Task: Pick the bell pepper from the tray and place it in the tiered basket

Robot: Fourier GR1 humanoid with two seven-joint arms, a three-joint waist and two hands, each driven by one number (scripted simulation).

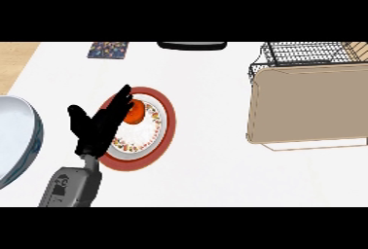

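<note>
left hand [97, 126]: showing at the view's left, black, fingers lying straight and spread, pointing up and to the right; grasping nothing. fingertips are reaching over the left rim of the plate and ending just beside the bell pepper; cannot tell whether they are touching it.
left forearm [72, 187]: grey, coming in from the lower edge at the left, leaning slightly right toward the plate.
right hand: not showing in the head view.
bell pepper [134, 113]: orange-red, sitting on the upper left part of the plate, its left side partly hiding behind the fingers.
plate [164, 127]: round, red outer band, white middle with a speckled pattern ring; lying flat on the worktop left of centre; this is what is carrying the pepper here, looking like a plate more than a tray.
tiered basket [305, 56]: black wire, standing at the upper right corner; a tan panel [305, 104] is lying below it in the view, covering most of the right side. well apart from the plate.
bowl [18, 133]: pale blue-white, large, showing partly at the left edge, just beside the hand.
patterned mat [108, 49]: small, dark, multicoloured, lying at the top left of the worktop.
dark object [192, 45]: flat, black, at the top edge near centre; cannot tell what it is.
worktop [208, 170]: white, carrying everything above.
</note>
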